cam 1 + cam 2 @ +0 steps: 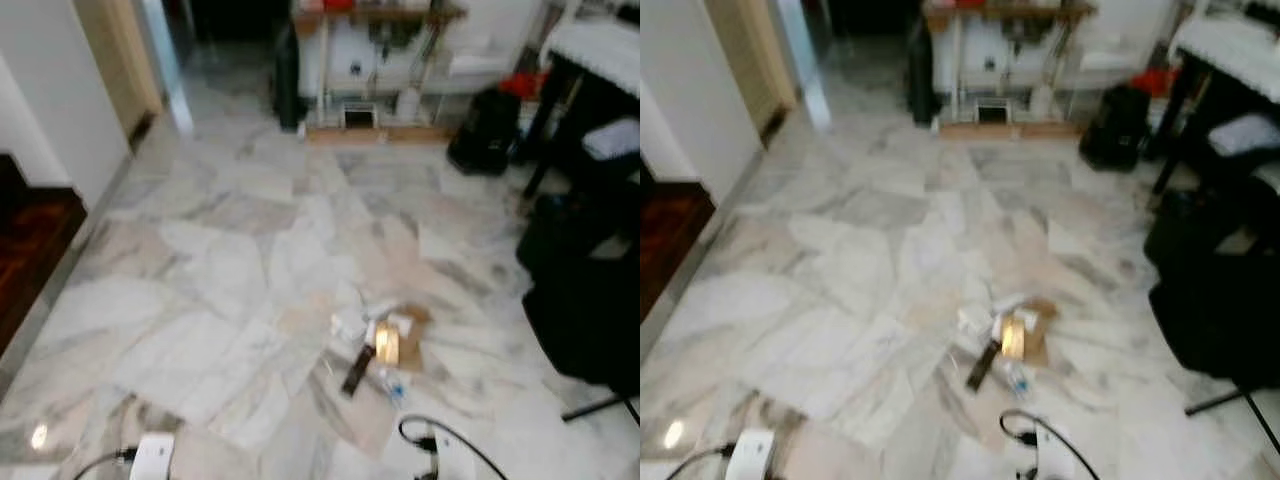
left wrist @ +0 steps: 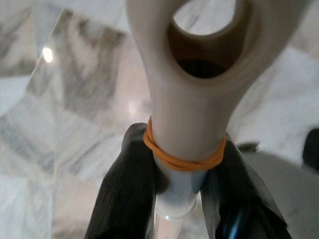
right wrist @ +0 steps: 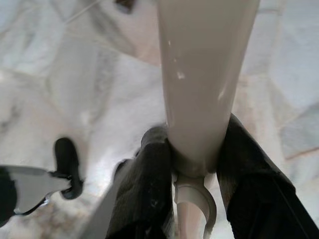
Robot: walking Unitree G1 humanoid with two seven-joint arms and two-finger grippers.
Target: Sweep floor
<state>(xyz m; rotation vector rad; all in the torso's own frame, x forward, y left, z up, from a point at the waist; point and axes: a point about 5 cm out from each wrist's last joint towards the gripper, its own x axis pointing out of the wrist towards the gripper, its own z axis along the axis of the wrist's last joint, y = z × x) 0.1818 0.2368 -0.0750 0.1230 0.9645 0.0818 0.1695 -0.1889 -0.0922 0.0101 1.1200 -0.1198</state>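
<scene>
While litter (image 1: 375, 345) sits midfloor, marble floor (image 1: 230, 250) lies open.

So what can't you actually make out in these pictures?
- Litter pile, eye views: too blurred to name each scrap.
- Cream handle in the left hand, left wrist view: cut off by the top edge.
- Cream handle in the right hand, right wrist view: likewise.

marble floor (image 1: 230, 250) | litter pile (image 1: 375, 345) lying centre-right, papers and dark strip | black bag (image 1: 485, 130) near shelf unit (image 1: 375, 70) | black cable (image 1: 450, 440) close in
</scene>
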